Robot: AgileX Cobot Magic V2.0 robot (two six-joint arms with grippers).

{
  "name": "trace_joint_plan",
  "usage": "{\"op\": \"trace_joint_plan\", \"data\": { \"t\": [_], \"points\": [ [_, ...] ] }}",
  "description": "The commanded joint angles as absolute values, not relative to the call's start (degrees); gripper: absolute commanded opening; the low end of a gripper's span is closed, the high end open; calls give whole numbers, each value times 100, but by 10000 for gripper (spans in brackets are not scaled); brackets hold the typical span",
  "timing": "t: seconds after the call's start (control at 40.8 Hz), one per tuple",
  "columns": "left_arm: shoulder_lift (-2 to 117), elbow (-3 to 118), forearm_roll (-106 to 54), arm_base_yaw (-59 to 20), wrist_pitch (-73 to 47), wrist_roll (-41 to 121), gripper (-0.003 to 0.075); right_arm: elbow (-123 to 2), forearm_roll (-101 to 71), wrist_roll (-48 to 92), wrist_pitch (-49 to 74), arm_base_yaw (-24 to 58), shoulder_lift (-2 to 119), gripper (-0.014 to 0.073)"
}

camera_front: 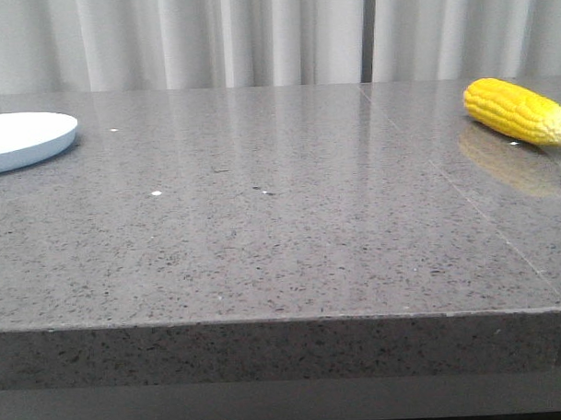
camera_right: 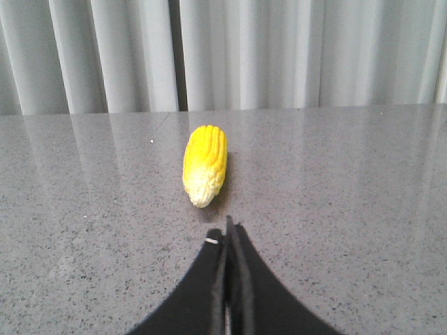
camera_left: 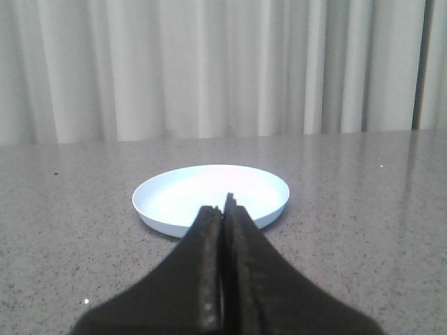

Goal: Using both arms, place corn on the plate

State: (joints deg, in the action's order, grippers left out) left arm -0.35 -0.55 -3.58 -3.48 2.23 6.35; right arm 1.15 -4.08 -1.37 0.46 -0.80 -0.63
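Grey speckled tabletop (camera_front: 263,229) takes up most of the front view, pale curtain (camera_front: 256,36) behind; the plate (camera_front: 20,141) sits at the far left, the corn (camera_front: 519,111) lies far right, well apart; left tool (camera_left: 223,209) pinched closed and holding nothing, facing the plate; right tool (camera_right: 227,234) same, closed and bare, facing the corn's pale tip.
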Motion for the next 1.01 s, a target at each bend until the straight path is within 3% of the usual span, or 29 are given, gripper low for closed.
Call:
{"op": "trace_joint_plan", "data": {
  "t": [0.0,0.245,0.589,0.981],
  "points": [
    [-118,101,-420,-334,854,587,-20,-305,-405,-118,-294,-128,-158,-87],
    [202,1789,-420,-334,347,587,-20,-1854,-405,-118,1067,-128,233,-87],
    [1982,4227,-383,-334,-1958,587,-20,-4122,-405,-89,2629,-128,1914,-87],
    [3047,4238,-383,-334,-2650,587,-20,-4401,-405,-89,3375,-128,3243,-87]
  ]
}}
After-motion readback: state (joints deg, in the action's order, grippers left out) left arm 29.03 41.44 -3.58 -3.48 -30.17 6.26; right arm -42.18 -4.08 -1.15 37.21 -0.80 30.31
